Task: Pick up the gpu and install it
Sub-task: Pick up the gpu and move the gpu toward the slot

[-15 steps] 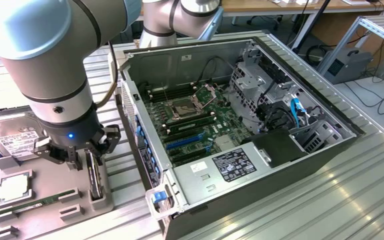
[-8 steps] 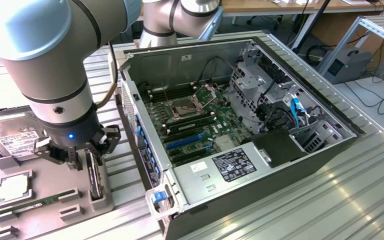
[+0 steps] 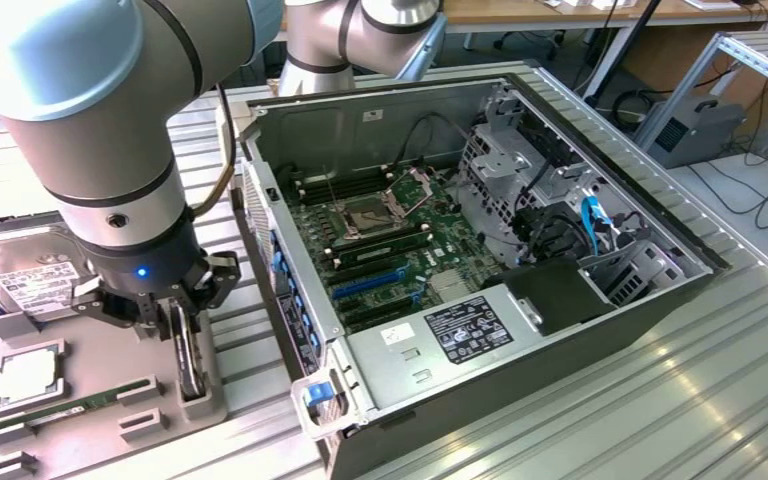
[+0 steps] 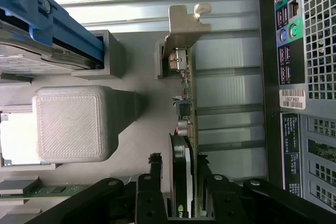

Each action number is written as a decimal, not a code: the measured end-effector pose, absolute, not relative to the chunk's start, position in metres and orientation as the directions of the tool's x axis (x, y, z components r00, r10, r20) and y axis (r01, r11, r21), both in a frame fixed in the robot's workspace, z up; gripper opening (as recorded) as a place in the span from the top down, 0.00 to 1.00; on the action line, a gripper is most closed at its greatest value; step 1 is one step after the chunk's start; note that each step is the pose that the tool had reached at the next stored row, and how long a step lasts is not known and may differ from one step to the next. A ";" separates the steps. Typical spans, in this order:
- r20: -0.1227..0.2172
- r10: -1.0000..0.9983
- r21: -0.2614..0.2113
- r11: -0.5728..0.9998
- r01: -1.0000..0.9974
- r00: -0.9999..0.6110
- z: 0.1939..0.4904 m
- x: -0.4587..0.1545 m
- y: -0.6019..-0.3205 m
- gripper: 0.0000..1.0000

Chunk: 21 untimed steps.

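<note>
The gpu (image 3: 193, 372) stands on its long edge in a slot of the grey holder tray (image 3: 97, 365), at the exterior view's left, beside the open computer case (image 3: 518, 330). Seen from the wrist, the gpu (image 4: 188, 103) is edge-on, with its silver end bracket (image 4: 185, 27) at the far end and a round cooler near the fingers. My gripper (image 3: 181, 325) has come down over the card's near end. The gripper (image 4: 179, 159) straddles the card, one black finger (image 4: 155, 174) on the cooler side with a thin gap and the other close against the back. Its jaws are open.
On the tray lie a silver hard drive (image 3: 31, 275), a CPU (image 3: 24, 372) and a green RAM stick (image 3: 71, 408). The case's motherboard (image 3: 398, 250) has blue slots (image 3: 364, 285). The case's rear panel (image 4: 307, 77) stands close beside the gpu. A grey block (image 4: 71, 124) is on the other side.
</note>
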<state>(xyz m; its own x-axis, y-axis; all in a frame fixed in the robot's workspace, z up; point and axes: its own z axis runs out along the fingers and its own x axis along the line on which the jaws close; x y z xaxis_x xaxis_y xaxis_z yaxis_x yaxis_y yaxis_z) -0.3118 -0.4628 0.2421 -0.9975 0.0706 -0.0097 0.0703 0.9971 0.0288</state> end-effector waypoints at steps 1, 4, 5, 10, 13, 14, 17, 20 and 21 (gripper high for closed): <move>-0.010 0.071 0.029 0.997 0.070 -0.997 0.242 -0.312 -0.463 0.64; -0.010 0.071 0.029 0.997 0.070 -0.997 0.242 -0.312 -0.463 0.71; -0.010 0.071 0.029 0.997 0.070 -0.997 0.242 -0.312 -0.463 0.71; -0.010 0.071 0.029 0.997 0.070 -0.997 0.242 -0.312 -0.463 0.71; -0.010 0.071 0.029 0.997 0.070 -0.997 0.242 -0.312 -0.463 0.71; -0.010 0.071 0.029 0.997 0.070 -0.997 0.242 -0.312 -0.463 0.71; -0.010 0.071 0.029 0.997 0.070 -0.997 0.242 -0.312 -0.463 0.71; -0.010 0.071 0.029 0.997 0.070 -0.997 0.242 -0.312 -0.463 0.71; -0.010 0.071 0.029 0.997 0.070 -0.997 0.242 -0.312 -0.463 0.71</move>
<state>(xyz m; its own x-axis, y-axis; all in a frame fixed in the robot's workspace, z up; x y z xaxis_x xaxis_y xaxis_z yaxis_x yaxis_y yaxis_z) -0.3118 -0.4628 0.2421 -0.9975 0.0706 -0.0097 0.0703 0.9971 0.0288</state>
